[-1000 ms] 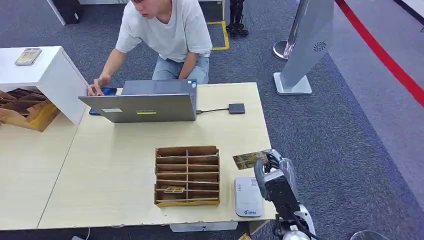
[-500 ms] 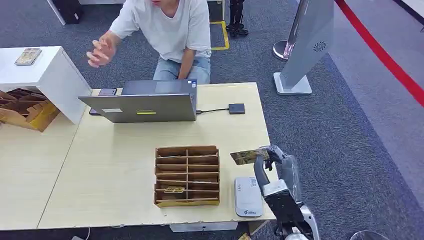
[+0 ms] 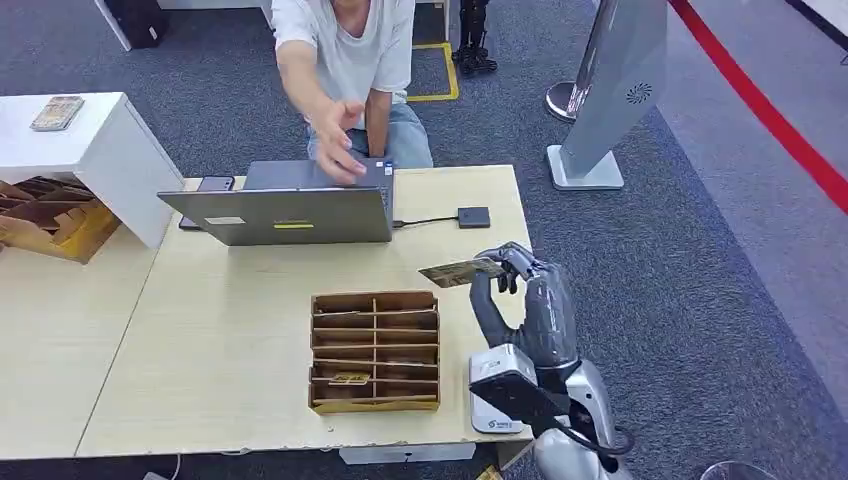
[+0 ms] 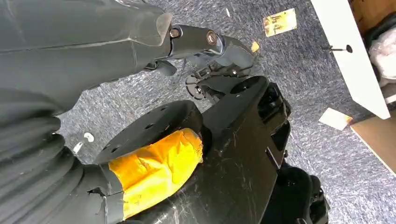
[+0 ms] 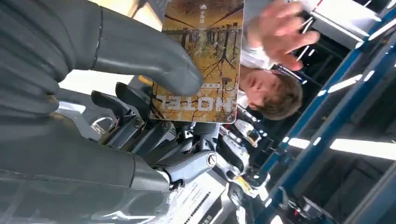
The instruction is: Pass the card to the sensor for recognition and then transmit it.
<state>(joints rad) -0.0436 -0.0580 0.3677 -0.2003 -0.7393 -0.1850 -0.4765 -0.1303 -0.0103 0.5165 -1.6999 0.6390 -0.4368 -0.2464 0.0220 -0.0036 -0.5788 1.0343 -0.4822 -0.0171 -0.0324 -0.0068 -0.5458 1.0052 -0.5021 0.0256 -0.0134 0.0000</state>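
The right hand [image 3: 522, 290] pinches the card [image 3: 460, 271] above the counter [image 3: 230, 340], with the white sensor [image 3: 497, 395] below and behind it. Beyond, a person's open hand [image 3: 335, 135] reaches over the laptop [image 3: 285, 212]. Judging by this, only the handover remains.

Silver right arm [image 3: 575, 400], grey ribbed wrist cover, grey right hand [image 3: 525, 295] with darker fingers [image 5: 140, 128]

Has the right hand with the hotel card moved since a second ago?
Yes. The right hand carried the brown hotel card away from the white sensor, toward the grey laptop.
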